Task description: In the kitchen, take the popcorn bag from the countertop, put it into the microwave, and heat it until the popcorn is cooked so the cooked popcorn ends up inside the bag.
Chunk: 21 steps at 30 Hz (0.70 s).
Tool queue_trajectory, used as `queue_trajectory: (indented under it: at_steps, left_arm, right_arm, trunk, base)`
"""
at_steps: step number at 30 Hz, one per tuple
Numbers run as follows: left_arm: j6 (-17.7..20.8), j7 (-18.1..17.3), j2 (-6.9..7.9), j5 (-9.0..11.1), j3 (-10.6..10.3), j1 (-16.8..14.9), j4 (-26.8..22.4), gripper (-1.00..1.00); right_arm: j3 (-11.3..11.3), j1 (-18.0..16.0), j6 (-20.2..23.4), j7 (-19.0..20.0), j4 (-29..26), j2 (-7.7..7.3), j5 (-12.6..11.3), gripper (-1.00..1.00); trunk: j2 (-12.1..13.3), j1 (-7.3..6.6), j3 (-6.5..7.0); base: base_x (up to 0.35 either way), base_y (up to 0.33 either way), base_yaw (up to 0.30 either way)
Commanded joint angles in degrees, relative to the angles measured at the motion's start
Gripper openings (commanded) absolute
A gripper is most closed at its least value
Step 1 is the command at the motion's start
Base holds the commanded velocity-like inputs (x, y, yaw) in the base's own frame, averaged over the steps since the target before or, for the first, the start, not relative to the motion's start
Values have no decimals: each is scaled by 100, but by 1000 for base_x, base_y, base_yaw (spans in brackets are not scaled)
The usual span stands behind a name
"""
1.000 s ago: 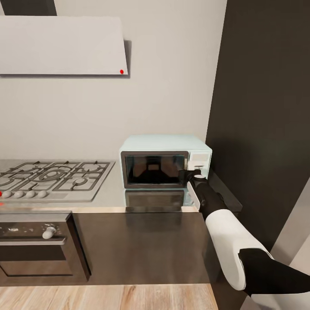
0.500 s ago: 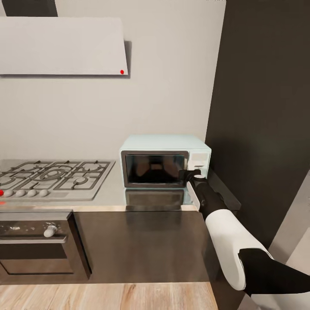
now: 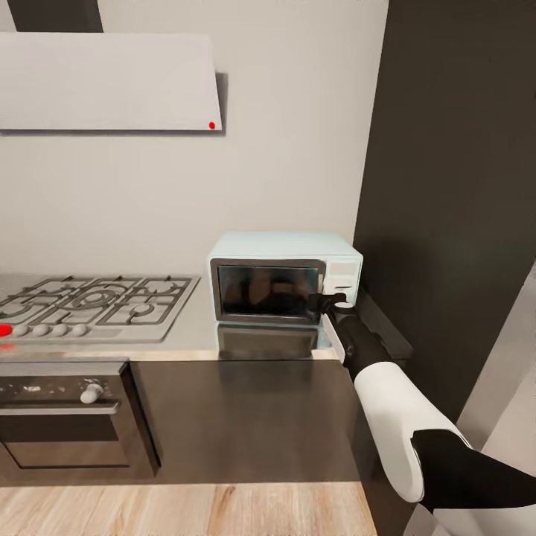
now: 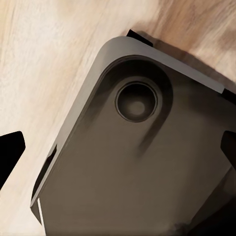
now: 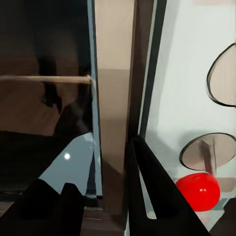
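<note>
1. At the far left of the head view, a steel gas hob [image 3: 93, 305] is set into the bench [image 3: 197, 327], with a dark oven [image 3: 63, 417] below it and a flat white hood [image 3: 108, 82] above on the wall.
2. Right of the hob, the microwave [image 3: 284, 277] stands on the bench against the dark tall cabinet [image 3: 454, 186], and its dark glass door appears shut.
3. The popcorn bag cannot be made out on the visible bench; it may sit behind the dark glass, but that cannot be told.
4. The right end effector [image 3: 333, 301] is held at the seam between the door frame and the white control panel. In the right wrist view its fingertips [image 5: 147, 196] are seen slightly spread, one on either side of the silver door edge [image 5: 114, 98], with the red round light [image 5: 197, 191] close by.
5. The step in hand is judged to be working the door at its edge. The fingers should be kept square on the frame, and any pull should follow the hinge's arc so the light box is not dragged along the bench.
6. The left end effector's state cannot be told; its wrist view looks down on a grey part of the robot [image 4: 132, 162] over the wooden floor [image 4: 34, 73].
</note>
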Motion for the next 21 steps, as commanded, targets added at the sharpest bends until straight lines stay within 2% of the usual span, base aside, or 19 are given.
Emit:
queue_trajectory:
  at_steps: [1,5,16,21]
  left_arm:
    - [-4,1,1,17,-8,-1,-4,100]
    - [-4,1,-5,17,-10,-1,-4,100]
    - [-4,1,-1,9,-17,-1,-4,100]
    - [-4,8,-8,23,-4,-1,-4,100]
  right_arm:
    - [-5,-3,19,35,-8,14,-72,-100]
    - [-5,-3,19,34,-8,14,-74,-100]
    - [-5,-3,19,41,-8,14,-73,-100]
    - [-5,-3,19,34,-8,14,-73,-100]
  trunk:
    - [-4,0,-5]
    - [-4,0,-5]
    - [-4,0,-5]
    - [-4,0,-5]
  base:
    - [-215,0,0]
    - [-235,0,0]
    - [-13,0,0]
    - [-182,0,0]
